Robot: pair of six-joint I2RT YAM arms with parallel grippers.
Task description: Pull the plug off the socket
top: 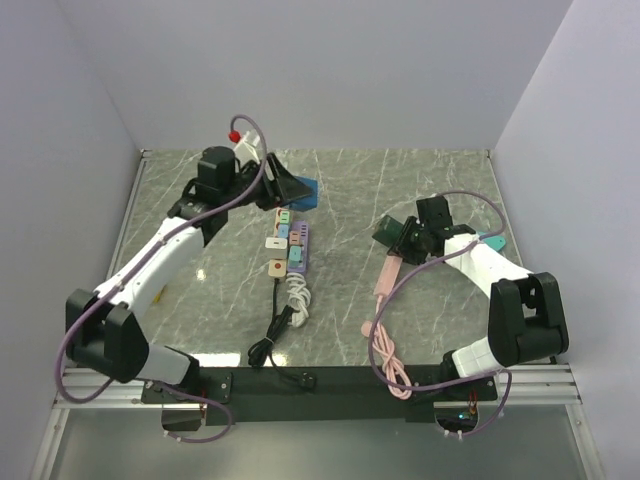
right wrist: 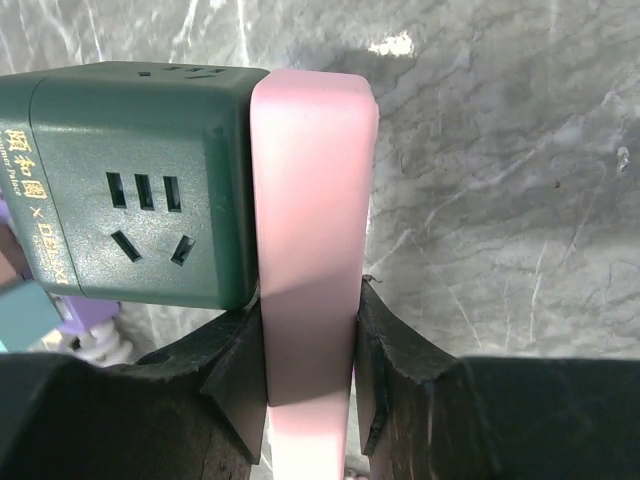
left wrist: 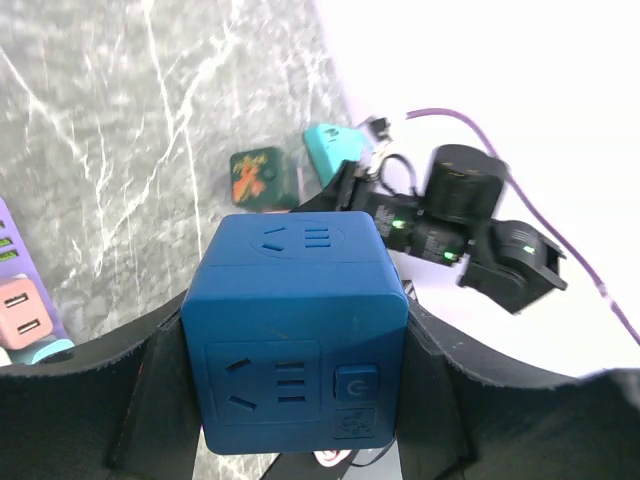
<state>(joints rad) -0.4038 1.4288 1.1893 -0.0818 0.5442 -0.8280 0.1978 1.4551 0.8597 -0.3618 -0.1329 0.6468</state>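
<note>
My right gripper (top: 400,240) is shut on a long pink power strip, fingers (right wrist: 235,385) on both its sides. The strip sits flush against the side of a dark green cube socket (right wrist: 140,190), which also shows in the top view (top: 388,232) and the left wrist view (left wrist: 258,178). The strip's pink cable (top: 385,285) runs toward the near edge and coils there. My left gripper (top: 288,190) is shut on a blue cube socket (left wrist: 295,330), which also shows in the top view (top: 304,193), at the back of the table.
A pastel power strip (top: 288,245) lies in the middle with a white cable (top: 297,295) and a black cable (top: 268,340) trailing toward the near edge. A teal object (top: 491,243) lies by the right arm. White walls enclose the marble table (top: 400,180).
</note>
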